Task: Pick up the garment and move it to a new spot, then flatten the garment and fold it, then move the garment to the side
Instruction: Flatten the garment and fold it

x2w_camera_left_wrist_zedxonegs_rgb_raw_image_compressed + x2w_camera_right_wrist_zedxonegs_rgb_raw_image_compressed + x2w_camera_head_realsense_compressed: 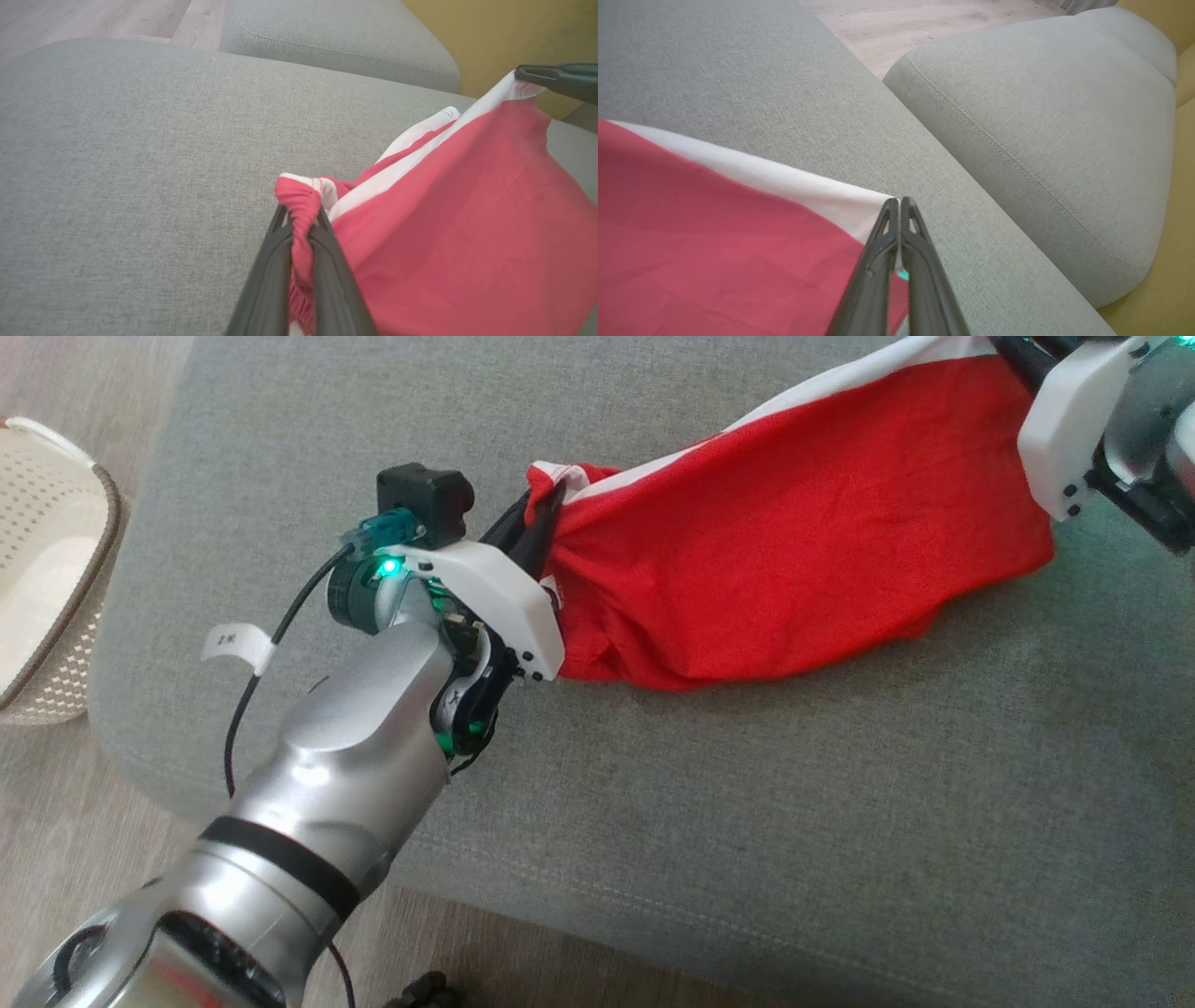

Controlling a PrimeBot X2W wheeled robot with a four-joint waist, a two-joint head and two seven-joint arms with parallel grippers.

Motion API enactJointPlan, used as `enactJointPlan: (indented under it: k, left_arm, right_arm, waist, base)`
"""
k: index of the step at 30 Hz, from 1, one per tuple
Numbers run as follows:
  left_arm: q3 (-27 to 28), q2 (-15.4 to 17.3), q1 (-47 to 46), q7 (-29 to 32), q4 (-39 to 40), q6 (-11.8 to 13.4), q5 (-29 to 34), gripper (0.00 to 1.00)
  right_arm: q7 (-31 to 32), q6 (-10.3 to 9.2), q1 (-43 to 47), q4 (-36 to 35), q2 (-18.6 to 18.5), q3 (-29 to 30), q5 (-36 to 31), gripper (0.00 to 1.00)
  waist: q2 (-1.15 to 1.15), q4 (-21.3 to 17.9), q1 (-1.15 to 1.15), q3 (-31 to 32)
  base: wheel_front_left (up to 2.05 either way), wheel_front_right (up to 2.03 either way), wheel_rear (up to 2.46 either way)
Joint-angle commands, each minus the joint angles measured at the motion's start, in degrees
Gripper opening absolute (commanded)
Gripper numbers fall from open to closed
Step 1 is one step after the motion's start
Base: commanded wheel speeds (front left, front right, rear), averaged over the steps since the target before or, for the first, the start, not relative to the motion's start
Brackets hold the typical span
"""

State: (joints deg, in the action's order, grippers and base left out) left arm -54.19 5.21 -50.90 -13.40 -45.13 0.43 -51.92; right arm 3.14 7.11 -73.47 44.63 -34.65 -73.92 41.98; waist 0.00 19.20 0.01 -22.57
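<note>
Garment [803, 523] is a red piece with a white band along its top edge, and from the head view it's strung out between both arms over the big grey cushion [747, 821]. The left gripper [541, 518] has one bunched corner above the cushion's middle. The right gripper [1013, 355] has the other end up toward the cushion's far right corner. The bottom edge sags down to the cushion, but I honestly can't tell if it touches. A pale woven basket [47, 569] sits on the wood floor [56, 803] just off the cushion's left side.

Left wrist view: the left gripper [301, 219] has its two dark fingers squeezed onto a scrunched red wad of the garment [467, 224], with cloth poking out past the tips. The right gripper [528, 73] pinches the white corner, higher over the cushion.

Right wrist view: the right gripper [900, 201] has its fingers pressed tight together, with the white corner of the garment [714, 242] caught between them. A second cushion [1041, 116] butts up against the big one's far edge.
</note>
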Motion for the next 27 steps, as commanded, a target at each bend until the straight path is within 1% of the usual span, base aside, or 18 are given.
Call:
enactJointPlan:
  k: [1, 2, 3, 4, 10, 12, 14, 18, 22, 25, 27]
  left_arm:
    - [2.05, 1.05, -2.80, -0.76, 0.33, -0.14, 0.72, 0.00]
    - [1.99, 0.85, -2.93, -0.83, -0.30, -0.18, 0.85, 0.38]
    - [1.95, 0.68, -3.10, -0.91, -0.87, -0.18, 1.01, 0.71]
    - [1.84, 0.55, -3.32, -1.00, -1.45, 0.02, 1.37, 1.00]
    - [2.90, -0.17, -3.09, -1.42, -3.72, 0.05, 1.66, 1.00]
    - [4.25, -0.27, -2.59, -1.52, -3.65, 0.28, 1.45, 1.00]
    - [6.73, 0.11, -1.93, -1.56, -2.49, 1.02, 1.84, 1.00]
    - [12.02, 1.71, 1.17, -1.58, 1.39, 2.90, 4.46, 1.00]
    - [17.92, 3.57, 5.36, -1.59, 7.29, 4.68, 8.44, 1.00]
    - [22.51, 4.15, 9.10, -1.59, 12.54, 5.23, 11.43, 1.00]
    - [25.23, 4.28, 11.68, -1.59, 15.93, 5.51, 13.54, 1.00]
  right_arm:
    - [-0.77, 0.37, -1.19, 0.11, 0.37, 0.57, 0.05, 1.00]
    - [-0.49, 0.37, -0.72, 0.25, 0.83, 0.57, 0.08, 1.00]
    - [-0.36, 0.37, -0.45, 0.23, 1.09, 0.57, -0.18, 1.00]
    - [-0.62, 0.37, -0.45, 0.41, 1.20, 0.57, -0.46, 1.00]
    - [-4.31, 0.37, 0.33, 3.45, 2.29, 0.57, 0.66, 1.00]
    - [-6.01, 0.37, 0.96, 4.69, 2.36, 0.57, 1.56, 1.00]
    - [-8.42, 0.37, 1.88, 5.98, 2.53, 0.75, 2.77, 1.00]
    - [-13.78, 0.37, 4.45, 7.97, 3.91, 2.85, 6.17, 1.00]
    - [-17.01, 0.37, 6.83, 8.24, 5.19, 3.19, 5.13, 1.00]
    - [-17.99, 0.37, 8.30, 8.40, 5.84, 6.58, 4.94, 1.00]
    - [-18.08, 0.37, 9.14, 6.59, 5.99, 10.98, 3.81, 1.00]
  waist:
    - [0.00, -0.07, -0.01, -0.26]
    - [0.00, -0.12, -0.01, -0.35]
    - [0.00, -0.18, -0.01, -0.46]
    - [0.00, -0.25, -0.01, -0.56]
    - [0.00, -0.74, -0.01, 0.54]
    - [0.00, -0.83, -0.01, 1.55]
    - [0.00, -0.99, -0.01, 3.05]
    - [0.00, -1.79, -0.01, 6.36]
    - [0.00, -2.97, -0.01, 9.48]
    - [0.00, -3.76, -0.01, 11.58]
    - [0.00, -4.33, -0.01, 12.86]
  base:
    - [0.00, 0.00, 0.00]
    - [0.00, 0.00, 0.00]
    - [0.00, 0.00, 0.00]
    - [0.00, 0.00, 0.00]
    - [0.00, 0.00, 0.00]
    - [0.00, 0.00, 0.00]
    - [0.00, 0.00, 0.00]
    - [0.00, 0.00, 0.00]
    - [0.00, 0.00, 0.00]
    - [0.00, 0.00, 0.00]
    - [0.00, 0.00, 0.00]
